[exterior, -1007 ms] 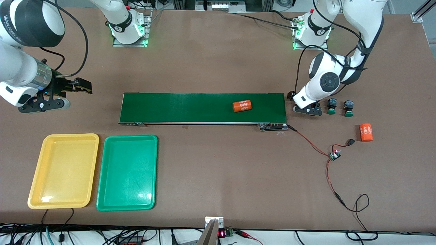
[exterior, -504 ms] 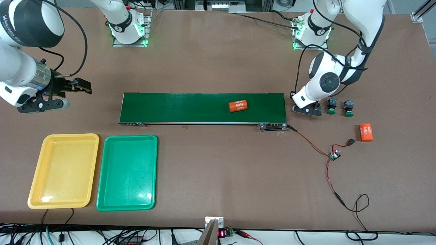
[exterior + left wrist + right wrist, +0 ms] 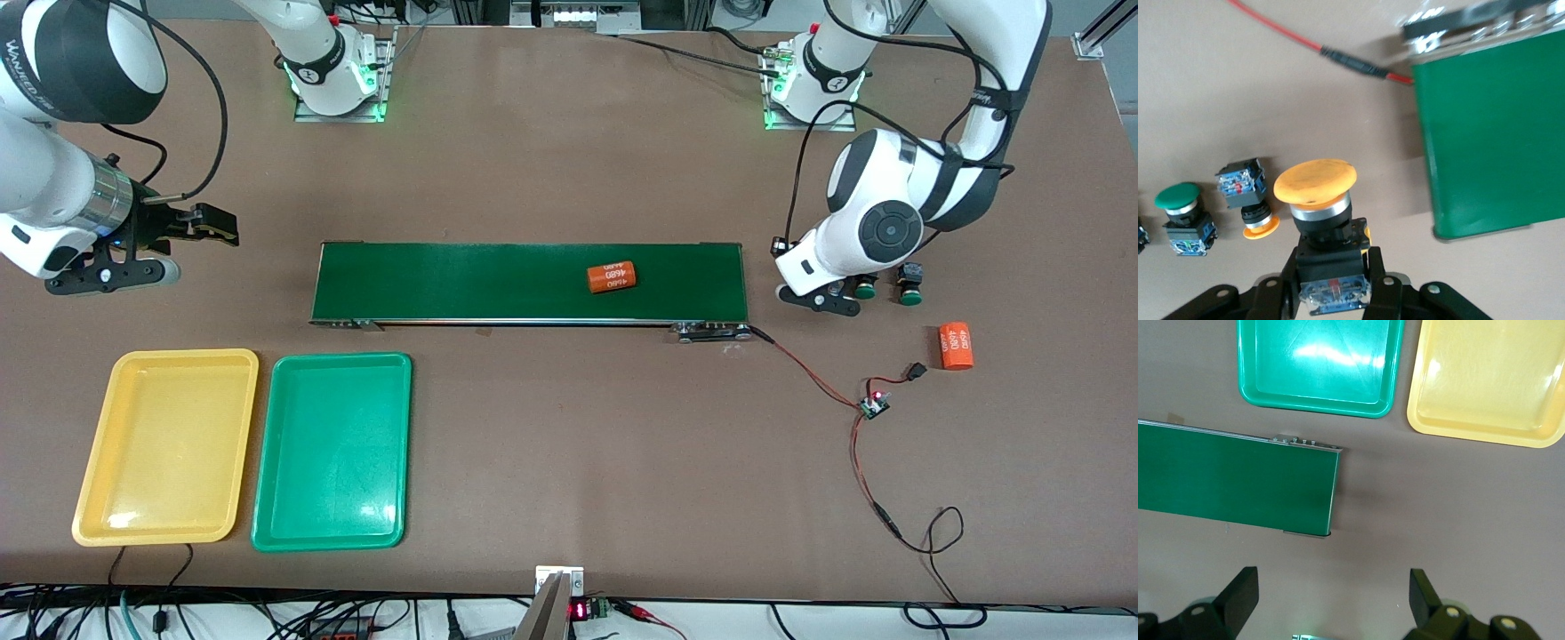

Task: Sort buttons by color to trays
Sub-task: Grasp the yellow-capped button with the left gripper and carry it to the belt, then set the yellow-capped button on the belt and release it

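My left gripper (image 3: 822,298) is shut on the black body of a yellow-capped button (image 3: 1317,193) and holds it over the table beside the conveyor's end. In the left wrist view (image 3: 1331,270) a second yellow-capped button (image 3: 1248,200) lies on its side on the table, with a green-capped button (image 3: 1181,213) beside it. The front view shows two green-capped buttons (image 3: 864,286) (image 3: 909,284) partly under the left arm. The yellow tray (image 3: 169,444) and green tray (image 3: 333,449) lie side by side, both empty. My right gripper (image 3: 209,227) waits open over the table, and in its wrist view (image 3: 1331,600) nothing lies between the fingers.
A long dark-green conveyor belt (image 3: 529,282) carries an orange numbered cylinder (image 3: 612,276). Another orange cylinder (image 3: 956,347) lies on the table toward the left arm's end. A small circuit board (image 3: 874,406) with red wires lies nearer the front camera.
The left arm has swung its elbow outward and lifted its gripper, with the yellow-capped button in it. The orange cylinder on the belt moved toward the right arm's end. The right arm stayed still.
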Action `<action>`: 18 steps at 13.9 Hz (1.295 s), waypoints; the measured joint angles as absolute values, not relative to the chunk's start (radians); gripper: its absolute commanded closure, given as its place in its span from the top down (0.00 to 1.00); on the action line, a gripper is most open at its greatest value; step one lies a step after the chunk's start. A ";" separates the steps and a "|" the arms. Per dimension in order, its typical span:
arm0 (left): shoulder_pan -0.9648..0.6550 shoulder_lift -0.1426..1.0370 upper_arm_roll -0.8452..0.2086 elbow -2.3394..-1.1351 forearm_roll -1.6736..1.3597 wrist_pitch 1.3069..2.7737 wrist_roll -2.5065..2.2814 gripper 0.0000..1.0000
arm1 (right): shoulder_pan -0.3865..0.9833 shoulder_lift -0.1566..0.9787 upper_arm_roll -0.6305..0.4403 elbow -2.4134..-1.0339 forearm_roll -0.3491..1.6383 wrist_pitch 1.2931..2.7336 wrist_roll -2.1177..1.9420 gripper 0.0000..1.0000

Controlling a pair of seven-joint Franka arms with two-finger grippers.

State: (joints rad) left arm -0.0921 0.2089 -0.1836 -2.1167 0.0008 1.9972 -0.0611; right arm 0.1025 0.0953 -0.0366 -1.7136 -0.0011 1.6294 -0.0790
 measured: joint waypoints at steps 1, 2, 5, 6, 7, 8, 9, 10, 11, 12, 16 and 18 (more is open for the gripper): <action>-0.093 0.211 -0.207 -2.104 -0.006 1.997 -0.084 0.23 | 0.102 0.095 -0.037 -1.714 -0.001 1.629 -0.079 1.00; -0.099 0.218 -0.232 -2.090 -0.021 1.999 -0.118 0.23 | 0.102 0.095 -0.037 -1.714 -0.001 1.629 -0.079 1.00; -0.158 0.278 -0.269 -2.040 -0.094 2.054 -0.220 0.23 | 0.102 0.095 -0.037 -1.714 -0.001 1.629 -0.079 1.00; -0.176 0.305 -0.283 -2.029 -0.112 2.094 -0.254 0.23 | 0.102 0.095 -0.037 -1.714 -0.001 1.629 -0.079 1.00; -0.188 0.332 -0.303 -2.022 -0.122 2.135 -0.288 0.24 | 0.102 0.095 -0.037 -1.714 -0.001 1.629 -0.079 1.00; -0.200 0.355 -0.318 -2.018 -0.123 2.167 -0.314 0.26 | 0.102 0.095 -0.037 -1.714 -0.001 1.629 -0.079 1.00; -0.210 0.373 -0.327 -2.015 -0.124 2.189 -0.332 0.39 | 0.102 0.095 -0.037 -1.714 -0.001 1.629 -0.079 1.00; -0.217 0.384 -0.330 -2.013 -0.124 2.202 -0.341 0.94 | 0.102 0.095 -0.037 -1.714 -0.001 1.629 -0.079 1.00; -0.219 0.390 -0.332 -2.010 -0.124 2.205 -0.343 1.00 | 0.102 0.095 -0.037 -1.714 -0.001 1.629 -0.079 1.00; -0.219 0.391 -0.332 -2.009 -0.124 2.205 -0.343 1.00 | 0.102 0.095 -0.037 -1.714 -0.001 1.628 -0.079 1.00; -0.212 0.377 -0.332 -1.989 -0.124 2.190 -0.343 1.00 | 0.101 0.096 -0.037 -1.714 -0.001 1.620 -0.079 1.00; -0.190 0.338 -0.329 -1.970 -0.124 2.126 -0.343 1.00 | 0.101 0.096 -0.037 -1.714 -0.001 1.620 -0.079 1.00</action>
State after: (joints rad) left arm -0.1899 0.3377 -0.3293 -1.9702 -0.1236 2.1257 -0.3426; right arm 0.1012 0.0956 -0.0371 -1.7137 -0.0007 1.6199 -0.0790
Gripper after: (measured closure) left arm 0.009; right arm 0.000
